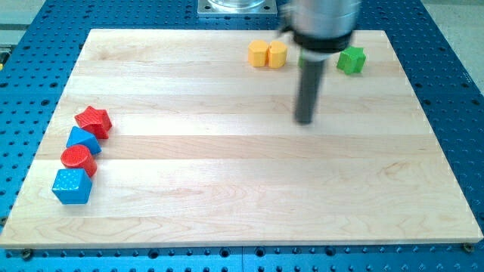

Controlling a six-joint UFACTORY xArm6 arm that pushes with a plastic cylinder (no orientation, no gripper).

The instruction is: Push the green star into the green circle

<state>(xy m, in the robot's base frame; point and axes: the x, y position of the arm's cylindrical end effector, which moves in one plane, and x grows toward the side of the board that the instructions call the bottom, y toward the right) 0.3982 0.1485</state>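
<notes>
The green star point(351, 60) lies near the view's top right on the wooden board point(242, 189). My rod comes down from the top, and my tip point(305, 121) rests on the board below and to the left of the star, well apart from it. A sliver of green point(301, 60) shows at the rod's left edge, level with the star. It looks like another green block mostly hidden behind the rod, and its shape cannot be made out.
Two yellow blocks point(259, 53) point(277, 54) sit side by side left of the rod at the top. At the view's left, a red star point(93, 119), a blue block point(82, 140), a red circle point(77, 159) and a blue cube point(72, 186) cluster together.
</notes>
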